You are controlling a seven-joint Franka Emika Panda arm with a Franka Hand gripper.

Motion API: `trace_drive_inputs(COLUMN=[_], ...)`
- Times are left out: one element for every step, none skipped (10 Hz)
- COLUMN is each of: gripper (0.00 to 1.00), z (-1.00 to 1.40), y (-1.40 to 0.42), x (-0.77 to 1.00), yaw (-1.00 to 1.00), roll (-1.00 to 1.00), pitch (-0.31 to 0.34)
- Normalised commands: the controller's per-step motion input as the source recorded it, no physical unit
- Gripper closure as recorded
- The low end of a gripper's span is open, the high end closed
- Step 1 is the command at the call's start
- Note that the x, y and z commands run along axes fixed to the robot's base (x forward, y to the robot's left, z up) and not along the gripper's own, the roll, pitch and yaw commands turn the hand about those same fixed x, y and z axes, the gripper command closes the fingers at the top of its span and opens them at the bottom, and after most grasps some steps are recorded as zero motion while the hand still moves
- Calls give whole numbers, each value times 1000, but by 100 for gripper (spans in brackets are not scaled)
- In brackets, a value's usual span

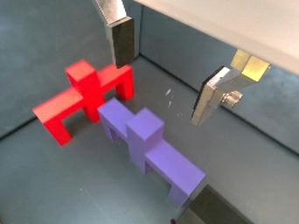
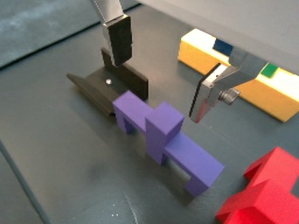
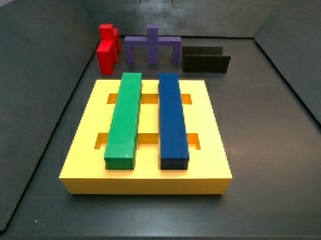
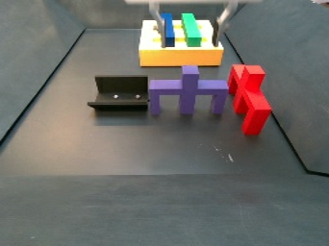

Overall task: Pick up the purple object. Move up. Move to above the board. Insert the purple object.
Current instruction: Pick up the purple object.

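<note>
Hand (image 2: 163, 74) spread wide, empty, hovering above the purple blocky bridge-shaped piece (image 2: 166, 140), fingers clear of it. In a side view that piece (image 4: 184, 91) stands mid-frame on the dark worktop (image 4: 154, 144), between the dark L-shaped fixture (image 4: 121, 94) and red block (image 4: 249, 96). Large flat yellow slotted board (image 3: 145, 169) fills the lower centre, carrying long green bar (image 3: 124, 120) and blue bar (image 3: 172, 122)

Purple object (image 4: 188, 92): solid purple, paler on its upper faces. Board (image 3: 90, 141): plain yellow, with one green bar (image 3: 124, 119) and one blue bar (image 3: 172, 117) set along its top. Red block (image 4: 249, 97): uniform red. Fixture (image 4: 119, 95): black. Gripper (image 1: 163, 72): silver finger plates with dark pads. Floor (image 4: 141, 183): dark grey.
</note>
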Motion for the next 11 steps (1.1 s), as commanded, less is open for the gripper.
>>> trace_drive_inputs(gripper=[0, 0, 0, 0, 0, 0, 0, 0, 0, 0, 0], z=[-623, -586, -463, -329, -280, -294, -269, -211, -140, -103, 0], y=[-51, -86, -86, -14, -14, 0, -43, -89, -69, -66, 0], x=[0, 0, 0, -54, -3, 0, 0, 0, 0, 0, 0], yaw=[26, 29, 54, 77, 54, 60, 160, 151, 80, 0, 0], roll=[0, 0, 0, 30, 26, 34, 4, 0, 0, 0, 34], pitch=[-131, -141, -103, -56, -37, -26, -36, -27, -16, -3, 0])
